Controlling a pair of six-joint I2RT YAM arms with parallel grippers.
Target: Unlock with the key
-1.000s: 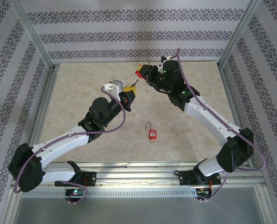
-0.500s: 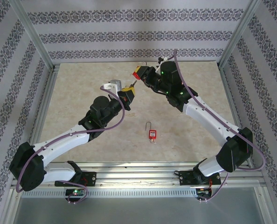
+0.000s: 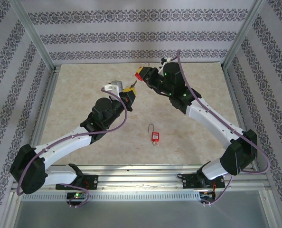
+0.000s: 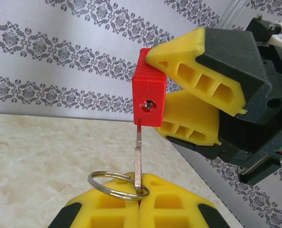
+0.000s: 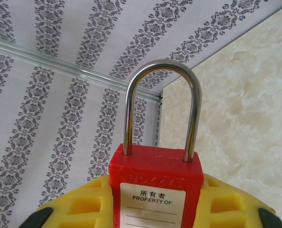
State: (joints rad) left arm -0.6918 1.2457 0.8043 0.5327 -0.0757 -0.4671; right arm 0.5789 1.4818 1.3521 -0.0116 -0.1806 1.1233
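Left fingers (image 4: 113,214) pinch the key (image 4: 138,156), tip just under the keyhole (image 4: 150,103) of the padlock (image 4: 148,88) that right fingers (image 4: 202,54) clamp.

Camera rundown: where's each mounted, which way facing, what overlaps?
Top external: above and behind the bases, looking down on the table; left arm and right arm show.
Left wrist: on the left arm, facing past the left gripper and its key toward the red padlock.
Right wrist: on the right arm, facing past the right gripper up the shackle toward the wall.
Shared: both wrist views show that padlock.
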